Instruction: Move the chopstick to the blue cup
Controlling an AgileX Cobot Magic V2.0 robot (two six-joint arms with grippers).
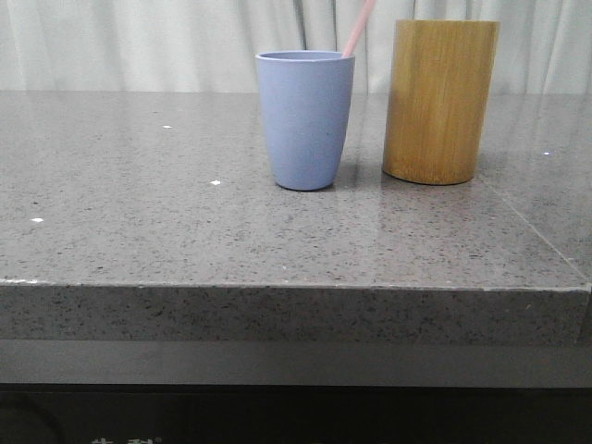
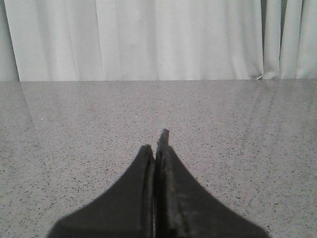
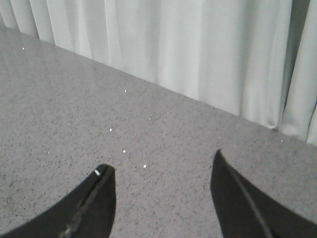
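The blue cup (image 1: 305, 120) stands upright on the grey stone table (image 1: 139, 231), near the middle. A pale pink chopstick (image 1: 359, 28) sticks up out of it, leaning right; only its upper end shows. Neither gripper shows in the front view. In the left wrist view my left gripper (image 2: 157, 144) is shut and empty over bare table. In the right wrist view my right gripper (image 3: 161, 166) is open and empty over bare table. Neither wrist view shows the cup or the chopstick.
A taller tan bamboo holder (image 1: 440, 102) stands just right of the blue cup, a small gap between them. White curtains (image 1: 139, 42) hang behind the table. The table's front edge (image 1: 277, 287) runs across the front view.
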